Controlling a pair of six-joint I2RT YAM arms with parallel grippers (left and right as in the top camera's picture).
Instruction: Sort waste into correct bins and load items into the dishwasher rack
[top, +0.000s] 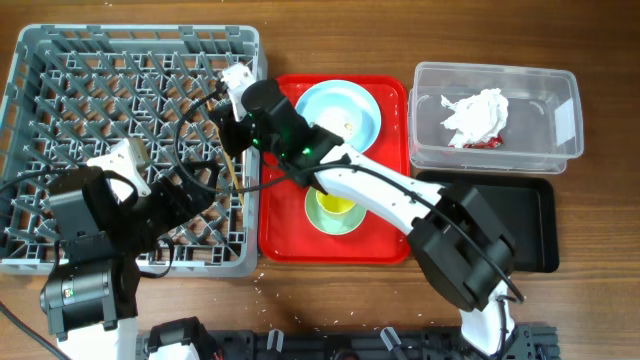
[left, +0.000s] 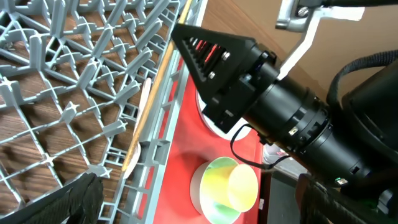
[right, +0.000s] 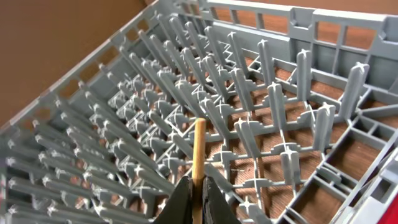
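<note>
Right gripper (right: 198, 194): clamped shut on one end of the chopstick (right: 199, 152), so the stick points out ahead of the jaws and down into the rack.
Chopstick: it hangs just inside the right wall of the dishwasher rack (top: 40, 262), running along that wall among the pegs. You likely keep it there so the pegs can stop it from rolling.
Left gripper (top: 188, 200): jaws spread wide and holding nothing. It hovers over the rack's lower right part, near the chopstick, probably waiting clear of your right arm.
Plate (top: 338, 108) and cup (top: 335, 208): both sit on the red tray (top: 385, 245), just beside the rack and not yet loaded.
Napkin (top: 478, 115): it lies in the clear tub (top: 562, 150), with the black tray (top: 530, 232) next to it.
Next move: judging by the pose, you release only once the stick rests on the rack.
</note>
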